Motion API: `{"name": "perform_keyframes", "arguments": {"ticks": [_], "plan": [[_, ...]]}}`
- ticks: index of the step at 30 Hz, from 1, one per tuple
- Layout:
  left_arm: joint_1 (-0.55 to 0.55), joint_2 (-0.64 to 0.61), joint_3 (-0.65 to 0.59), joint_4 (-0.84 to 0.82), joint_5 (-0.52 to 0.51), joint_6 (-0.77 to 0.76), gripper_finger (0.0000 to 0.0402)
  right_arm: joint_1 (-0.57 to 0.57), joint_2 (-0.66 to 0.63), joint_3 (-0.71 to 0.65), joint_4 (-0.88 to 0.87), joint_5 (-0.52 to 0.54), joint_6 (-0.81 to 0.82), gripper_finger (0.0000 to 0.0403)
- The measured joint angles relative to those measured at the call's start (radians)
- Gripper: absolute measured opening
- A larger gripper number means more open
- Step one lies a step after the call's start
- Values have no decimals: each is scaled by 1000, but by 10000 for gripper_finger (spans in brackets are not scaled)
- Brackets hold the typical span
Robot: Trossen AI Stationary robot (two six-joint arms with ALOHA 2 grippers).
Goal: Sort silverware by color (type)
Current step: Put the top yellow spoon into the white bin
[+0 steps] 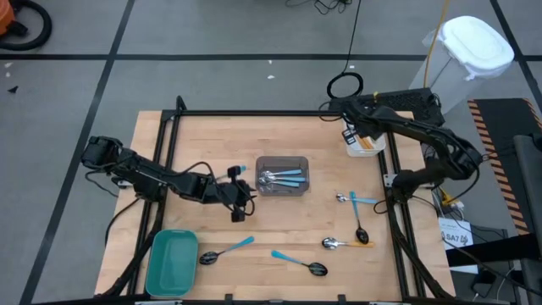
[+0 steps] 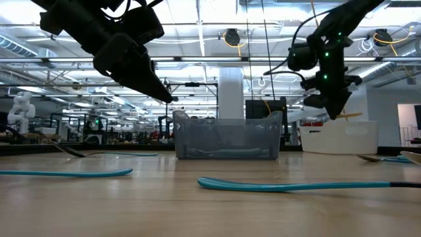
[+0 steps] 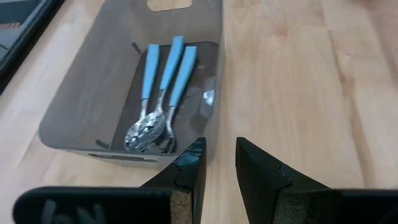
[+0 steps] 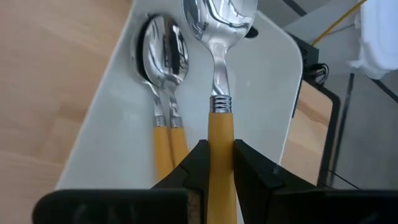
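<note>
A grey bin (image 1: 284,174) in the middle of the table holds three silver spoons with blue handles (image 3: 163,93). My left gripper (image 3: 217,163) hovers just left of the bin, open by a narrow gap, with nothing between its fingers. At the far right, my right gripper (image 4: 216,163) is shut on an orange-handled silver spoon (image 4: 219,74) over a white tray (image 4: 267,74). Two more orange-handled silver spoons (image 4: 163,68) lie in that tray. Several spoons (image 1: 351,222) lie loose on the wood at the near right, and two dark-bowled, blue-handled ones (image 1: 227,251) (image 1: 301,263) near the front. My right gripper pinches the spoon's orange handle (image 4: 220,140) between its two fingers, a little behind the silver collar. The fingers slant downward and the spoon lies about level across their tips, handle out to the side. The spoon is lifted, its bowl over the white tray.
A teal tray (image 1: 174,263) sits at the near left corner. Black frame rails (image 1: 254,113) run along the table's far and side edges. A white lidded container (image 1: 478,47) stands off the table at the far right.
</note>
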Motion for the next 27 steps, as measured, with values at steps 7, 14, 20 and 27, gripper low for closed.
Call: {"name": "perform_keyframes", "arguments": {"ticks": [7, 14, 20, 27], "plan": [[-16, 0, 0, 0, 7, -2, 88, -21, 61, 0, 14, 0, -24, 45], [-25, 0, 0, 0, 7, -19, 88, -34, 109, 0, 27, 0, -44, 45], [-36, 0, 0, -14, 7, -31, 88, -34, 135, 0, 25, -1, -45, 55], [-47, 0, 0, -33, 7, -53, 88, -34, 135, 0, 21, -34, -45, 76]]}}
